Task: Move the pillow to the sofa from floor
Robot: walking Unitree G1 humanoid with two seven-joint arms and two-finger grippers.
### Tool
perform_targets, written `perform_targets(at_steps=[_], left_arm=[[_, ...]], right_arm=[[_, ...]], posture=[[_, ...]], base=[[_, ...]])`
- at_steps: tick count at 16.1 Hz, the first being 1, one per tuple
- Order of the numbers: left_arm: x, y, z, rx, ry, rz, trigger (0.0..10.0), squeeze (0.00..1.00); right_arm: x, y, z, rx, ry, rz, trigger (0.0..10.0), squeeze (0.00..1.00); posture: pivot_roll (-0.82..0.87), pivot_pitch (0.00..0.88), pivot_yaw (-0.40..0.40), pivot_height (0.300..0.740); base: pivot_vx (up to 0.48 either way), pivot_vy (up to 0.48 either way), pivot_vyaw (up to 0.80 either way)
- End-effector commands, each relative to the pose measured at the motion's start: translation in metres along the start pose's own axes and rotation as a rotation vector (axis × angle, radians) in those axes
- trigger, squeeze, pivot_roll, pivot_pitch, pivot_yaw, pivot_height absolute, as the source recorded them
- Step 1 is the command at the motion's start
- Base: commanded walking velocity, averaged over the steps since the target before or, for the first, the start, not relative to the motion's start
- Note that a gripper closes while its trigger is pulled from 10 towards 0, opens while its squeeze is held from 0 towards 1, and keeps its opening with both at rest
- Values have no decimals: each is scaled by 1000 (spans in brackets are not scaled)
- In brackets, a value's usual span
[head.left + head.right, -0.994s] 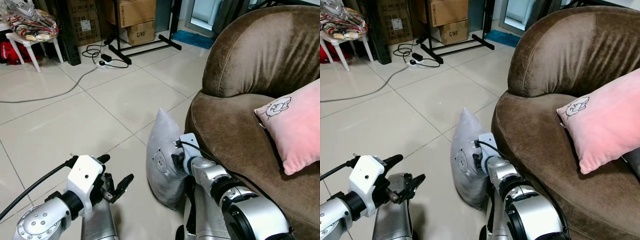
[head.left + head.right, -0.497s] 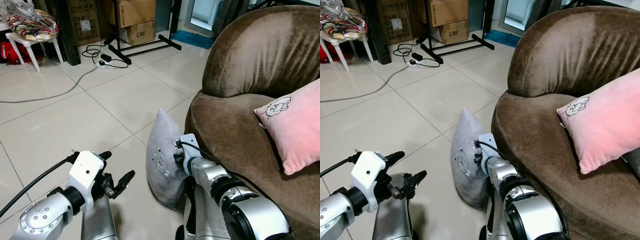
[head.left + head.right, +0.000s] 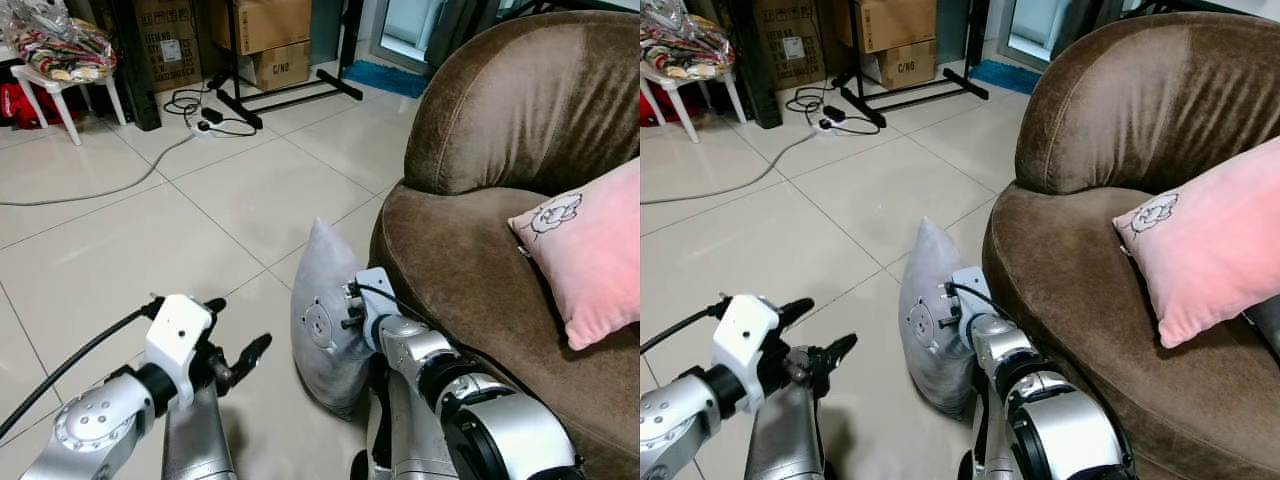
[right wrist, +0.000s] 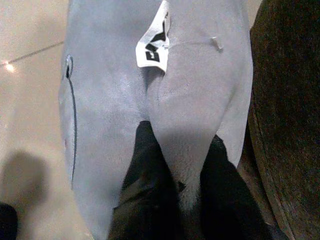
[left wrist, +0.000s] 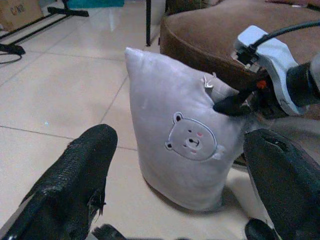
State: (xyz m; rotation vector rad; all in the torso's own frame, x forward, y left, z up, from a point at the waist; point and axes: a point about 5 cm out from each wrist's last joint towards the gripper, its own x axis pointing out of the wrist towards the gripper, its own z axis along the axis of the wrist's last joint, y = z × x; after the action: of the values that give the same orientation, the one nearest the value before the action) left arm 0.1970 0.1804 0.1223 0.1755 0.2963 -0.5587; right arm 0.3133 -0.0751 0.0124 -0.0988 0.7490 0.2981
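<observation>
Right gripper [image 4: 180,165] is pinching the grey pillow [image 3: 325,320], which stands on the floor against the brown sofa [image 3: 500,200]. Left gripper [image 5: 180,200] hangs wide open, left of it.

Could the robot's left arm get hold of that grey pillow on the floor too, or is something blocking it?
Probably yes. The left gripper is open, facing the grey pillow across bare floor. The right gripper already pinches its sofa-side edge.
</observation>
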Motion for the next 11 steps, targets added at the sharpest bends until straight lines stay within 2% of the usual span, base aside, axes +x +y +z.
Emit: perform_targets(at_steps=[1,5,7,8,9,10,11], left_arm=[[2,0,1,9,-5,3,10000,0],[8,5,2,19,-30,48,10000,0],[14,10,2,6,-57,122,10000,0],[14,11,3,4,-61,139,10000,0],[13,15,3,15,-64,192,10000,0],[8,24,9,35,-101,294,10000,0],[6,26,11,38,-110,317,10000,0]], right_arm=[[0,0,5,18,-5,4,0,0],[-1,4,23,55,-100,69,0,0],[-5,0,41,176,-228,143,0,0],[-6,-2,45,181,-259,151,0,0],[-11,-10,58,222,-348,160,0,0],[-22,-29,76,355,-450,122,0,0],[-25,-34,80,379,-470,108,0,0]], posture=[[122,0,-94,425],[113,0,-77,425],[92,0,-51,425],[91,0,-49,425],[91,0,-52,425],[88,0,-52,425],[81,0,-50,425]], base=[[0,0,0],[0,0,0],[0,0,0],[0,0,0],[0,0,0],[0,0,0],[0,0,0]])
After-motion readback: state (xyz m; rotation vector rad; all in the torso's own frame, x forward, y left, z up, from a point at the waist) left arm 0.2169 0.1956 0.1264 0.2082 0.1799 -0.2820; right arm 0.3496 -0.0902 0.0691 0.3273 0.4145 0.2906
